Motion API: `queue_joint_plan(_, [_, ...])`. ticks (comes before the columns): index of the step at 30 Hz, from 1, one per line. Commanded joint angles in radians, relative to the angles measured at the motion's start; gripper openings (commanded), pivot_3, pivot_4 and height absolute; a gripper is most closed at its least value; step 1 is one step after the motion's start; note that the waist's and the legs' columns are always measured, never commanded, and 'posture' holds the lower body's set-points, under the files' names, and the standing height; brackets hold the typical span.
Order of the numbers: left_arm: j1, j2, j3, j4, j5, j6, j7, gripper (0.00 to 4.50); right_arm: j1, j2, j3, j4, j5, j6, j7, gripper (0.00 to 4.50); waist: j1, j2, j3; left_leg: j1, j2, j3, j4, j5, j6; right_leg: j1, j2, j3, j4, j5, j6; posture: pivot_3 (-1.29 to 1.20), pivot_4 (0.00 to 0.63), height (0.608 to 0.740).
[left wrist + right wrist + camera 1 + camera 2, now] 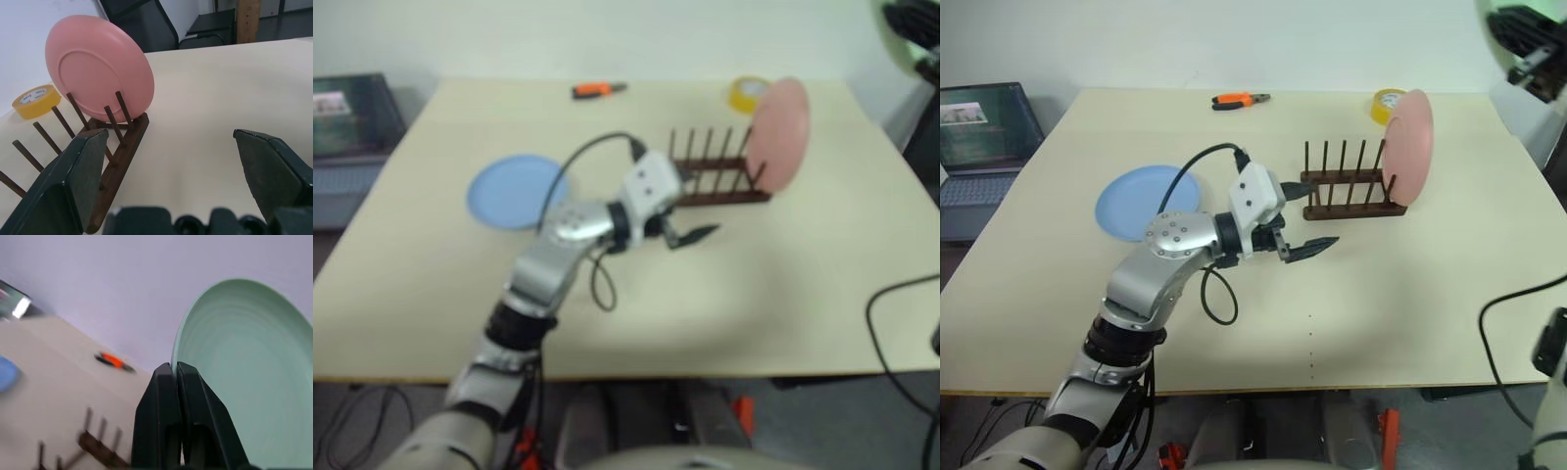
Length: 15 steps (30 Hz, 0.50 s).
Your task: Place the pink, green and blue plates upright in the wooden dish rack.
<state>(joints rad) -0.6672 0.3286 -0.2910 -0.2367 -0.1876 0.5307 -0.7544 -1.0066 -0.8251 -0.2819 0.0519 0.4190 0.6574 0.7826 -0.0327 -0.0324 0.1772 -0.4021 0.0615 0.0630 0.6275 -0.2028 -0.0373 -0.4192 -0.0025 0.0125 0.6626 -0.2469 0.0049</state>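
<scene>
- The left gripper (1310, 249) hangs above the table (1410, 313) with its two black fingers (73, 181) spread wide and nothing between them, just in front of the wooden dish rack (1351, 191).
- In the left wrist view, one finger overlaps the near rail of the rack, while the other stands over bare tabletop.
- The right gripper (177, 369) has its fingers pressed together on the rim of the green plate (254, 372), which stands nearly edge-up against the pale wall behind.
- In the right eye view a pale green edge (1489, 15) of that plate shows at the top right corner, high above the table's right side.
- The pink plate (1408, 147) stands upright in the rack's last slot at its right end, leaning slightly on the pegs.
- The remaining pegs of the rack, to the left of the pink plate, hold nothing.
- The blue plate (1146, 201) lies flat on the table to the left of the rack, partly behind the left arm's cable.
- A yellow tape roll (1388, 103) sits just behind the pink plate near the far edge.
- Orange-handled pliers (1239, 99) lie at the far edge, well apart from the rack.
- A laptop (984, 127) stands open beside the table's left edge.
</scene>
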Motion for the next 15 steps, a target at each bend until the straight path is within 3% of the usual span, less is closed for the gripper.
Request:
queue_joint_plan(1, [-0.008, 0.005, 0.024, -0.028, -0.006, -0.022, 0.006, 4.50, -0.091, 0.059, -0.017, 0.017, 0.057, -0.045, -0.014, 0.04, 0.001, 0.000, 0.000, 0.000, 0.000, 0.000, 0.000, 0.000, 0.000, 0.000, 0.000, 0.000, 0.000, 0.000, 0.000, 0.00, 0.150, 0.740])
queue_joint_plan(15, [0.041, 0.061, 0.050, -0.077, -0.036, -0.001, -0.002, 4.50, -0.140, 0.272, -0.084, 0.136, 0.306, 0.030, -0.028, 0.04, 0.001, 0.000, 0.000, -0.001, 0.001, 0.003, 0.000, 0.000, 0.001, -0.001, 0.000, 0.001, 0.001, 0.000, 0.000, 0.00, 0.150, 0.740])
